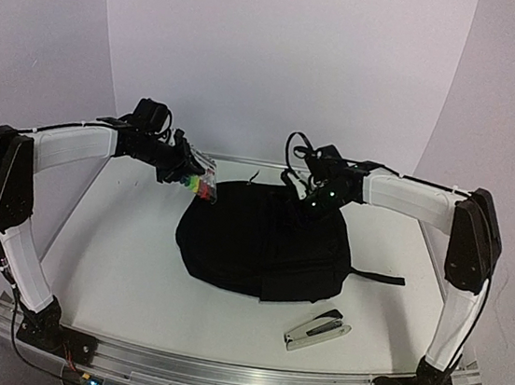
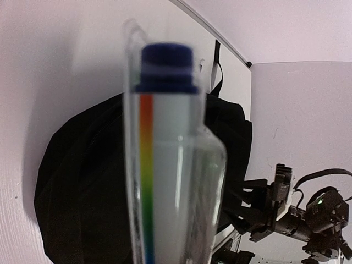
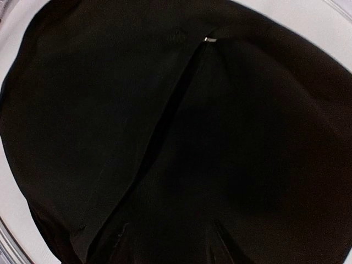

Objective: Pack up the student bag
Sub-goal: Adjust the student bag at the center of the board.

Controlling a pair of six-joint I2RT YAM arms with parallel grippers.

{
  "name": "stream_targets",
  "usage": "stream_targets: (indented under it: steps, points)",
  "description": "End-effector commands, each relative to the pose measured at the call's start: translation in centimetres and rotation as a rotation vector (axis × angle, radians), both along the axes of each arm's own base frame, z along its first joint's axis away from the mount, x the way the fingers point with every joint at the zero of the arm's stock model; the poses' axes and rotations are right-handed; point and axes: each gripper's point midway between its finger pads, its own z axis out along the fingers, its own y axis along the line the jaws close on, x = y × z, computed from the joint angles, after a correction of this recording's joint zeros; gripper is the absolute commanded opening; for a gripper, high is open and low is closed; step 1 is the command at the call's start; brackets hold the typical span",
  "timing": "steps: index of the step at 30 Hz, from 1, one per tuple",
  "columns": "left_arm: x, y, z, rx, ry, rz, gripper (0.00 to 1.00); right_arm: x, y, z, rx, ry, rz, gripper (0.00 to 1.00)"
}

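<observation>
The student bag [image 1: 260, 245] is a black backpack lying flat in the middle of the table; it also shows in the left wrist view [image 2: 82, 181] and fills the right wrist view [image 3: 165, 110]. My left gripper [image 1: 181, 166] hovers off the bag's far left edge, shut on a clear plastic pack [image 1: 204, 184] holding a white marker [image 2: 170, 165] with a blue cap and rainbow stripe. My right gripper [image 1: 318, 200] is low over the bag's far right edge. Its dark fingertips [image 3: 118, 234] show faintly, spread apart against the fabric. A small metal zipper pull [image 3: 209, 39] lies ahead of them.
A silver and black stapler [image 1: 316, 331] lies on the table near the front, right of centre. A black strap [image 1: 379, 278] trails from the bag toward the right. White walls enclose the table on three sides.
</observation>
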Motion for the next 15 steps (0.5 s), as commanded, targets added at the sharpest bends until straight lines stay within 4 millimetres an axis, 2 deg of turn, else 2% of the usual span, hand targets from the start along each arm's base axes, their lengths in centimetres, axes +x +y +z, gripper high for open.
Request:
stream_targets:
  steps: [1,5,7,9,11,12,15]
  points:
    - [1.3,-1.0,3.2,-0.038,-0.098,-0.007,0.0,-0.9,1.7,-1.8,-0.058,0.014,-0.029,0.52]
    - [1.4,-1.1,3.3,-0.042,-0.101,-0.006,0.0,-1.2,3.6,-1.8,-0.063,-0.002,-0.041,0.74]
    - [1.3,-1.1,3.4,-0.042,-0.106,-0.007,0.0,-1.7,4.3,-2.3,-0.078,-0.003,-0.04,0.79]
    - [1.2,-1.1,3.5,-0.039,-0.11,-0.006,0.0,-2.1,4.1,-3.6,-0.119,-0.001,-0.036,0.78]
    - [1.1,-1.0,3.5,-0.036,-0.111,-0.006,0.0,-2.1,2.8,-6.0,-0.199,0.002,-0.051,0.74]
    - [1.0,-1.0,3.5,-0.034,-0.111,-0.006,0.0,-1.9,1.8,-6.9,-0.238,0.001,-0.064,0.72]
    - [0.9,-0.8,3.6,-0.028,-0.114,-0.005,0.0,-0.5,-2.2,-9.1,-0.318,0.027,-0.123,0.54]
